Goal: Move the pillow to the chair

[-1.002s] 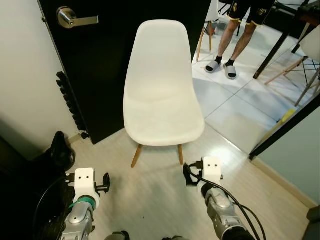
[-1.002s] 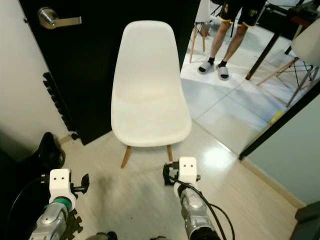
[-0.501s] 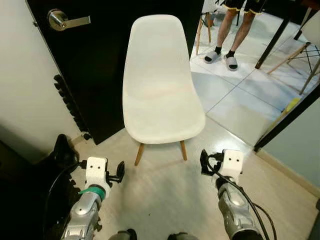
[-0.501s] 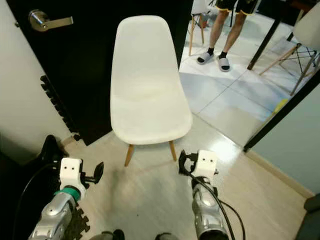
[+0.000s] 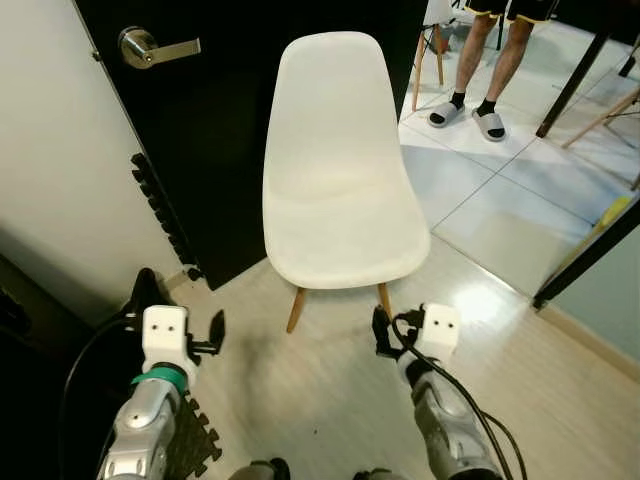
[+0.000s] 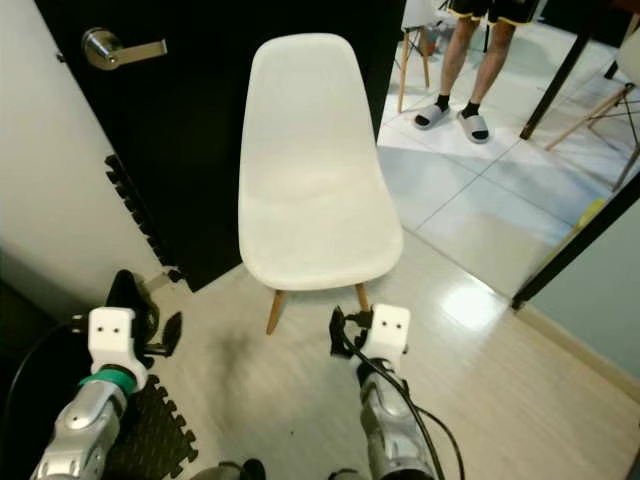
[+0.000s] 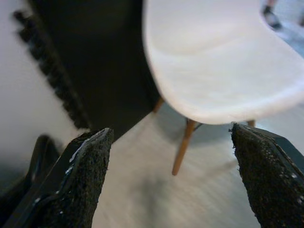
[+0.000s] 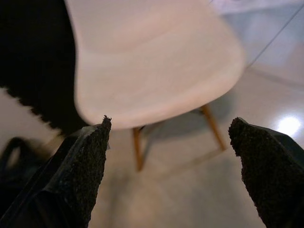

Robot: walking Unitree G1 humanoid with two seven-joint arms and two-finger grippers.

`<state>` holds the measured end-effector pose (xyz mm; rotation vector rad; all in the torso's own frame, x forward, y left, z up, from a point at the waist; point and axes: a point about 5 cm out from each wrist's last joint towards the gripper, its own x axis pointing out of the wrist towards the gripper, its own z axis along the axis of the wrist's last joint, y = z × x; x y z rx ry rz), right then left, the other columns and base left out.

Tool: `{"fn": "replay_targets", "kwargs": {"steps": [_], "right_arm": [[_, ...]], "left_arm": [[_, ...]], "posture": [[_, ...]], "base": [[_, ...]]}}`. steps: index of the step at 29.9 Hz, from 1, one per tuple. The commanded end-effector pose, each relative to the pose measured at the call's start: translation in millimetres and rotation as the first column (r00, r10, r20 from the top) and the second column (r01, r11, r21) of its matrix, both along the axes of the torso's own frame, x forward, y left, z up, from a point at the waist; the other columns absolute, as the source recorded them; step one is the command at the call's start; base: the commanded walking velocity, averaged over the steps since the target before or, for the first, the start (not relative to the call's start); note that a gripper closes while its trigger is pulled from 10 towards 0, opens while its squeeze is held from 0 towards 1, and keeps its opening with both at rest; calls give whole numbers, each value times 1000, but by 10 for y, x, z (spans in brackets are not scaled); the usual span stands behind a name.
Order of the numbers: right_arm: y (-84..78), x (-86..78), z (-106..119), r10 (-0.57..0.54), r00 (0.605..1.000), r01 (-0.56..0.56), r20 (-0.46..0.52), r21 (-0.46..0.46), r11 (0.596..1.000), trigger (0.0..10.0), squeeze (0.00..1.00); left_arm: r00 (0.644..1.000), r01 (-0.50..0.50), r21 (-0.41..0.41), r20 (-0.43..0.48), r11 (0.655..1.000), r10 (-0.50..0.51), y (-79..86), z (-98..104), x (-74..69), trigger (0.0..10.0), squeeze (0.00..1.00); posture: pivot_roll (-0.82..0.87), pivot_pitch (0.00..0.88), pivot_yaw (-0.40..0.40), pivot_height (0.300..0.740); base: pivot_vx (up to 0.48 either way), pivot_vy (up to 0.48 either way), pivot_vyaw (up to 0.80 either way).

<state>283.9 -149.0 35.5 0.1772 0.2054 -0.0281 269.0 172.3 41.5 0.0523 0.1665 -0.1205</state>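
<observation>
A white shell chair (image 5: 335,200) with wooden legs stands right in front of me, its seat bare. My left gripper (image 5: 213,331) hangs low at the chair's front left, above the pale wood floor. Its fingers (image 7: 85,175) are spread wide with nothing between them. My right gripper (image 5: 381,332) hangs low just before the chair's front right leg. It is open too, and its fingers (image 8: 76,171) frame the seat and legs in the right wrist view.
A black door (image 5: 220,120) with a silver handle (image 5: 155,47) stands behind the chair. Black foam mat pieces (image 5: 160,210) lean by the wall at left. A person's legs in sandals (image 5: 470,100) stand on the tiled floor beyond the doorway. A dark frame (image 5: 590,260) bounds the right.
The whole picture has shifted, so the camera has moved; the chair stands as before. Both grippers remain low and open in front of it.
</observation>
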Motion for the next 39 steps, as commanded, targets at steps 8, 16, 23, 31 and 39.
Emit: {"fn": "replay_targets", "kwargs": {"steps": [8,16,23,31,39], "right_arm": [[-32,-75,-69,-18,1000,18,-10,-27,999,10000,0],[8,-188,-268,15,993,-21,-117,-45,999,10000,0],[13,-183,-310,14,989,-26,-145,-79,997,10000,0],[33,-150,-295,25,989,-38,-143,-89,995,10000,0],[71,-91,-251,64,991,-81,-120,-136,987,10000,0]], "left_arm": [[991,22,-5,-132,1000,-22,-109,-161,-84,10000,0],[993,-75,47,-89,996,79,-53,-167,-86,10000,0],[995,-73,16,-73,997,74,-81,-129,-112,10000,0],[994,-74,30,-72,997,76,-84,-116,-129,10000,0],[992,-103,63,-62,993,107,-67,-104,-114,10000,0]], "posture": [[-34,40,93,740],[-25,31,61,740],[-16,23,54,740],[-4,25,53,740],[4,41,53,740]], "base": [[0,0,0],[0,0,0],[0,0,-338],[0,0,-800],[0,0,-800]]}}
